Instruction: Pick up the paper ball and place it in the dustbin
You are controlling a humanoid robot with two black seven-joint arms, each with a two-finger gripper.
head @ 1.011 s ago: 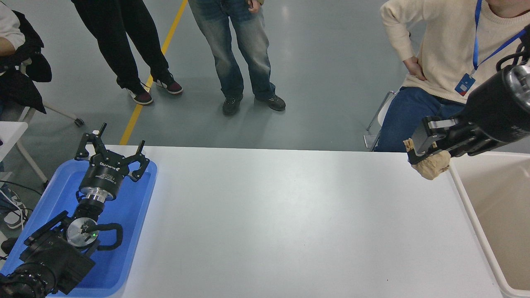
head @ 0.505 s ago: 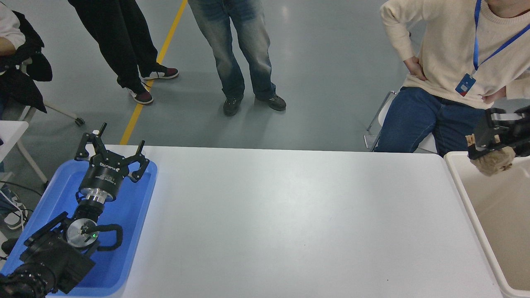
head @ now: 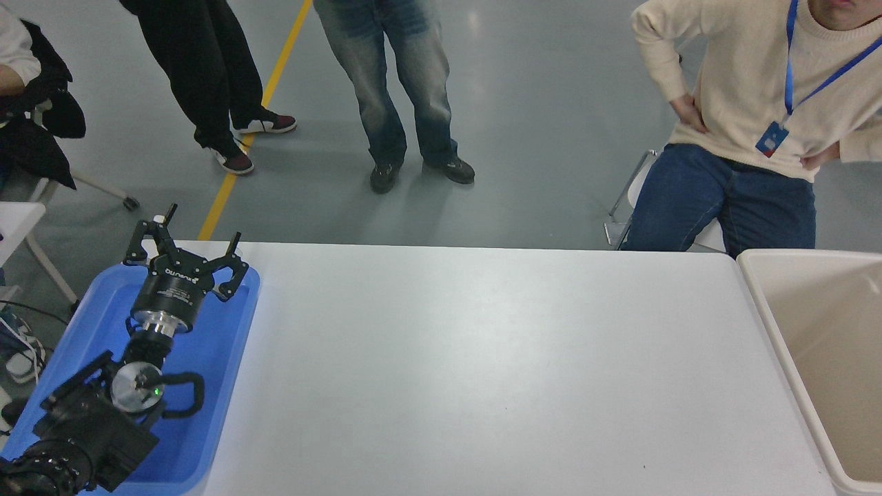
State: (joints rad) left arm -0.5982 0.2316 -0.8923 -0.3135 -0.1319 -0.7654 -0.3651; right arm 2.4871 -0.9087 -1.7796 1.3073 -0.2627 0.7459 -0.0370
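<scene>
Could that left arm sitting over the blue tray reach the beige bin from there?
Probably not. The left gripper hangs open over the blue tray at the table's left end; the dustbin stands past the right end. Nothing blocks the white table, but the stretch looks too long.

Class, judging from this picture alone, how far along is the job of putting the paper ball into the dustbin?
Done: picking up the ball. No paper ball lies on the white table, and none shows in the visible part of the dustbin. In hand: nothing visible; the right arm is out of view, and the left gripper sits open over the blue tray. Left: releasing the ball into the bin.
</scene>
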